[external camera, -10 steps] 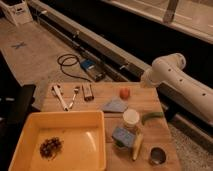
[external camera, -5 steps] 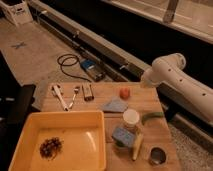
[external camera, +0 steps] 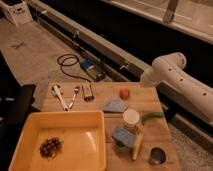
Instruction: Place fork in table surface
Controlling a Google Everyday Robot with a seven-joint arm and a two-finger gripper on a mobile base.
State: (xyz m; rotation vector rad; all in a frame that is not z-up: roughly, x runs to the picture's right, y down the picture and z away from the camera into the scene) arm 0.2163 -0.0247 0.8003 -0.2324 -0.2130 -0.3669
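The gripper does not show anywhere in the camera view, so whether it is released, clenched or grasping something cannot be told. What does show is the white rounded robot arm (external camera: 175, 77). It reaches in from the right, and its bent end hangs just past the far right corner of the light tan wooden plank table surface (external camera: 145, 102).

The slim all-metal silvery fork (external camera: 75, 95) lies flat on that tabletop near its far left corner. It is well apart from the arm, with most of the table's width between them. Nothing holds the fork or touches it. Just to its left lies a longer white-handled utensil (external camera: 60, 96), angled the opposite way. Just to its right sits a stubby rectangular metal piece (external camera: 88, 92).

Toward the arm, a small red-orange round object (external camera: 124, 92) rests near the far edge, and a flat blue-grey square piece (external camera: 116, 105) sits in front of it. Nearer the camera are:
- a white round-topped container (external camera: 131, 118)
- a green elongated item (external camera: 153, 117)
- a small blue packet (external camera: 122, 135)
- a yellow stick-shaped item (external camera: 137, 147)
- a dark metal cup (external camera: 157, 156)

A yellow plastic tray (external camera: 95, 150) fills the near left of the table and holds a dark crumbly clump (external camera: 50, 147). On the floor beyond the table lie a coiled black cable (external camera: 67, 62) and a blue device (external camera: 90, 67).
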